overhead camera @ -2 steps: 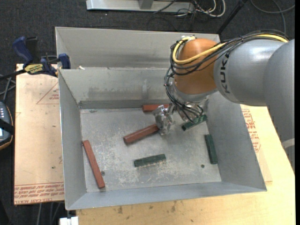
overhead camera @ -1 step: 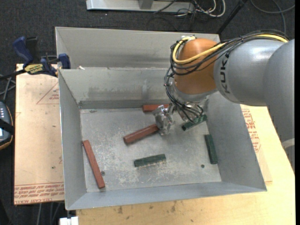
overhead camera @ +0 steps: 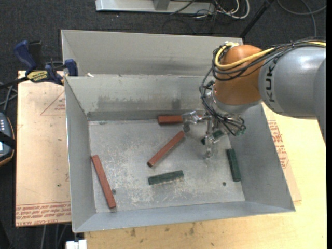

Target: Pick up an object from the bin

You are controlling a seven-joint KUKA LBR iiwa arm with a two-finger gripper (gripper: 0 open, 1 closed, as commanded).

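Nothing is judged picked yet: the gripper [overhead camera: 209, 148] is held low in the bin [overhead camera: 78, 139], between the slanted red-brown stick [overhead camera: 166, 149] and the right-hand dark green bar [overhead camera: 233, 164], and whether it is open or closed cannot be told.

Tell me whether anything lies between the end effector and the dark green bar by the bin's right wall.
Nothing visible does. The end effector is just left of the dark green bar, with bare bin floor between them; the slanted red-brown bar lies on its other side.
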